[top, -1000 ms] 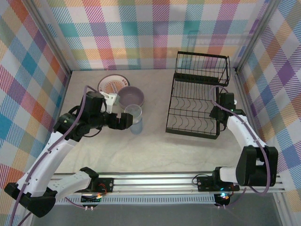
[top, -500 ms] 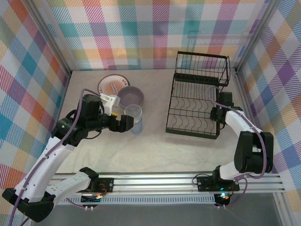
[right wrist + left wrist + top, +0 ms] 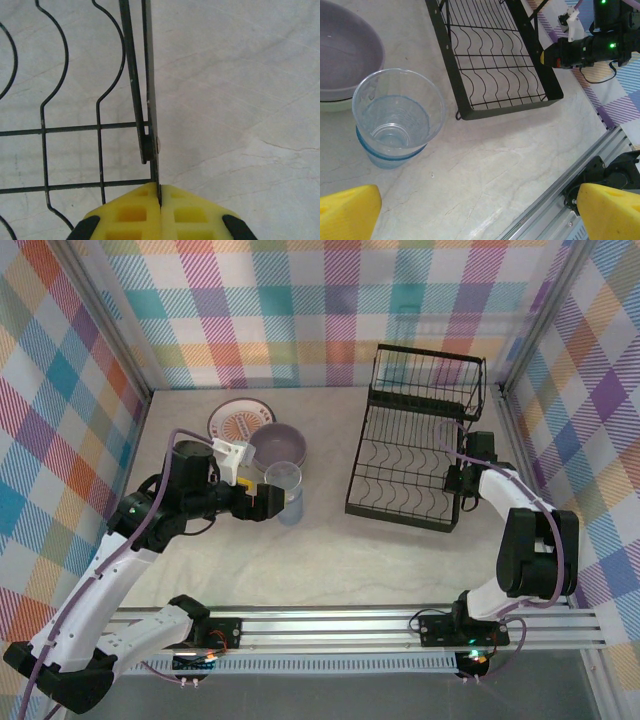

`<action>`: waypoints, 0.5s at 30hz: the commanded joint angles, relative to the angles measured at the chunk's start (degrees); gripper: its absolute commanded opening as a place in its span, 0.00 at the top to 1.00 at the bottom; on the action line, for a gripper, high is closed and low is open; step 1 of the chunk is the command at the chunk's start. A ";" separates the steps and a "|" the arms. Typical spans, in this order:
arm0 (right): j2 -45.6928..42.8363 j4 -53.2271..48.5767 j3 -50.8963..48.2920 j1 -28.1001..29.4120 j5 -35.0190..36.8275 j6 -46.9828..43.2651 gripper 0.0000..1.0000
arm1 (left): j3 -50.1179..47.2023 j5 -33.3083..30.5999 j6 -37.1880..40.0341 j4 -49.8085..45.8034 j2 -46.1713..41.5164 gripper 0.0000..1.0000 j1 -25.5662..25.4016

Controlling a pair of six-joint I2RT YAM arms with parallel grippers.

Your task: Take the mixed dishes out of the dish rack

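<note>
Black wire rack [image 3: 415,445] at the right of the table [image 3: 330,560], its raised basket toward the back wall and its slotted tray toward you. The near edge lies slightly askew to the table's front.

Your right gripper [image 3: 160,194] is at the tray's right rim, about midway along it. From the right wrist, note the yellow fingers [image 3: 190,215] pressed together on the thin black rim strip, which runs up from between their tips. This gripper is pinching the rack.

The dishes stand on the table to the left of the rack, well apart from it. The tumbler [image 3: 397,117] is upright, mouth up, nearest your left arm. Just behind it sits the lavender bowl [image 3: 277,443], nested in the green bowl [image 3: 337,104], whose rim shows beneath it. The sunburst plate [image 3: 235,420] lies flat, farther back and to the left, with the lavender bowl overlapping its right edge as seen from above.

Your left gripper [image 3: 477,202] is spread wide and holds nothing. From the left wrist, its two yellow fingers sit at the bottom corners, with the tumbler ahead of them and bare table between. From above, the gripper is just beside the tumbler's left side; you cannot tell from that view whether they touch.
</note>
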 commanded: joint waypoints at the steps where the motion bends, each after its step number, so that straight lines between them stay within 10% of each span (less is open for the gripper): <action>1: 0.72 5.68 -0.24 0.30 -5.41 -0.91 1.00 | -0.07 0.73 -0.46 1.92 -0.91 0.00 -0.12; 15: 2.38 10.12 0.25 6.17 -9.82 -7.69 1.00 | -0.42 0.35 -0.82 2.12 -0.97 0.00 -0.12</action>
